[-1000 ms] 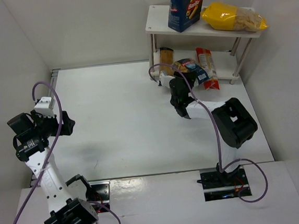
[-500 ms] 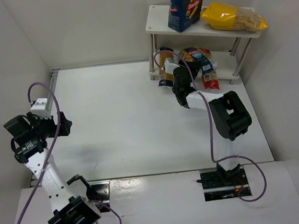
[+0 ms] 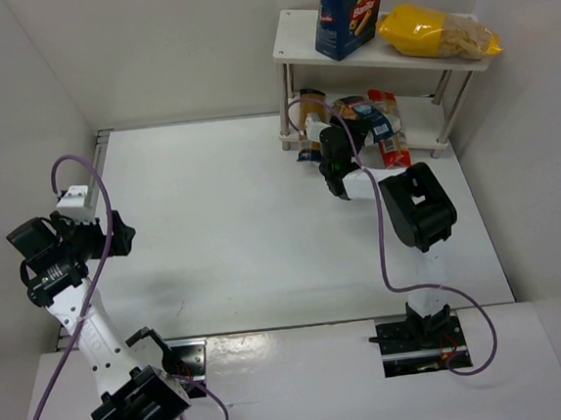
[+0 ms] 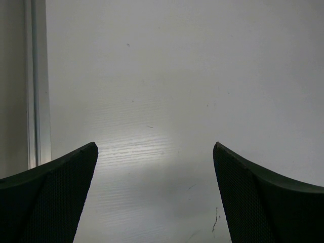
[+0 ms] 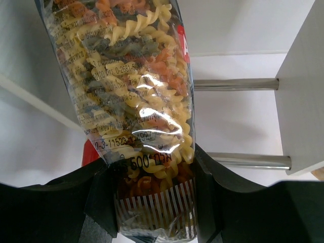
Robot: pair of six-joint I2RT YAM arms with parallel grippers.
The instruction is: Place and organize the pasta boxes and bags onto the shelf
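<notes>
My right gripper (image 5: 154, 202) is shut on the small clear bag of spiral pasta (image 5: 136, 96), gripping its lower end. In the top view the right gripper (image 3: 342, 126) holds this bag (image 3: 368, 114) at the lower tier of the white shelf (image 3: 295, 34). The orange spaghetti pack (image 3: 311, 104) and the red pack (image 3: 388, 130) lie on that lower tier beside the bag. The blue box (image 3: 349, 7) and the yellow bag (image 3: 437, 31) sit on the top tier. My left gripper (image 4: 154, 192) is open and empty over bare table, at the far left in the top view (image 3: 115, 232).
Two metal shelf legs (image 5: 235, 84) and a white shelf board (image 5: 304, 101) are close to the right of the held bag. White walls enclose the table on three sides. A metal rail (image 4: 38, 81) runs along the left edge.
My right arm has moved the bag slightly at the lower tier of the shelf. The left arm has barely moved.
</notes>
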